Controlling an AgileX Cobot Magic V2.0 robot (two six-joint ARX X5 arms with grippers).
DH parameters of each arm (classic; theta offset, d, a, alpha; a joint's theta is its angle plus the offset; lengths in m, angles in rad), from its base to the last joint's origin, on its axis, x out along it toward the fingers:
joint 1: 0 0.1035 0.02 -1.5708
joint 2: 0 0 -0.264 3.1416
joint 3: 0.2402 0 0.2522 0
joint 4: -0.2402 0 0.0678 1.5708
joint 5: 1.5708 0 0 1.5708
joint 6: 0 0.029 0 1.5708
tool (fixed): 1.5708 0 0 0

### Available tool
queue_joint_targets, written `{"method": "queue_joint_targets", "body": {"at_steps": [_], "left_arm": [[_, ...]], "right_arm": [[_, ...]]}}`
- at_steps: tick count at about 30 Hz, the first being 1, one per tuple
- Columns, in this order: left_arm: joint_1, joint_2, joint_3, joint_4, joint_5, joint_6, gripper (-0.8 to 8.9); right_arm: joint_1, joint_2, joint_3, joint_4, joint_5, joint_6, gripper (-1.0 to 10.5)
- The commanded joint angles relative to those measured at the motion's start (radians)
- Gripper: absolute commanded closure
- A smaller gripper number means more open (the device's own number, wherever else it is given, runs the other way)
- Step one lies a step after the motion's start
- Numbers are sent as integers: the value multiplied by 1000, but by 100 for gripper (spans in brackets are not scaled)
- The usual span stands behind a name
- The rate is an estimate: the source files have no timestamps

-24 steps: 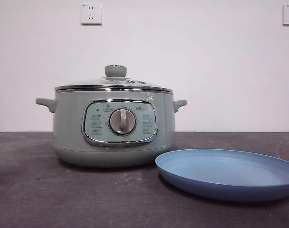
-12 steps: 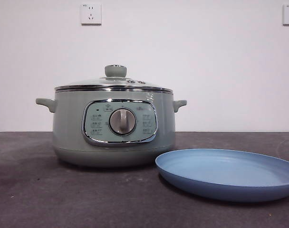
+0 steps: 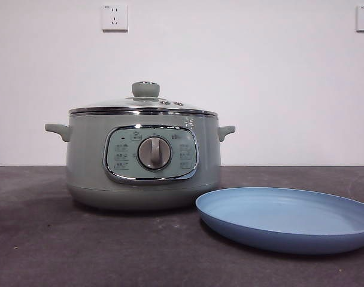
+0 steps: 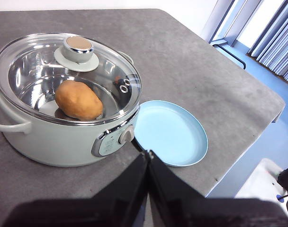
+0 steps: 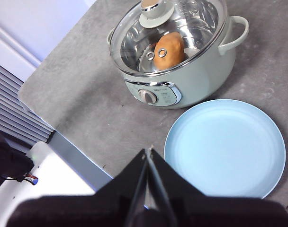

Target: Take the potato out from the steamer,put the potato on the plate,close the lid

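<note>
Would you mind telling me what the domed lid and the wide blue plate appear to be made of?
The domed see-through lid looks like glass with a shiny steel rim: the potato shows through it. The wide light-blue plate has a matte, even finish, plastic or glazed ceramic; I cannot tell which.

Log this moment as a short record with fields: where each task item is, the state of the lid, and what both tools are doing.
potato: inside the steamer, seen through the glass lid
steamer: on the grey table, control dial facing the front camera
lid: on the steamer, closed
plate: on the table beside the steamer, nothing on it
left tool: shut, holding nothing, raised above the table, away from the steamer
right tool: shut, holding nothing, raised above the table near the plate
task progress: no step begun
</note>
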Motion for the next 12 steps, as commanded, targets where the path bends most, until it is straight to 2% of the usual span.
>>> {"method": "queue_joint_targets", "body": {"at_steps": [1,2,3,4,5,12], "left_arm": [[1,-2,2,1,7,19,632],[1,-2,2,2,7,19,495],[1,-2,2,2,6,19,307],[1,-2,2,3,6,19,209],[1,-2,2,5,7,19,164],[1,-2,5,37,-2,11,154]], "right_arm": [[3,1,2,0,-1,-16,739],[3,1,2,0,-1,-15,617],[3,1,2,0,-1,-15,457],[3,1,2,0,-1,-15,359],[3,1,2,0,-1,-15,302],[3,2,2,0,-1,-15,286]]}}
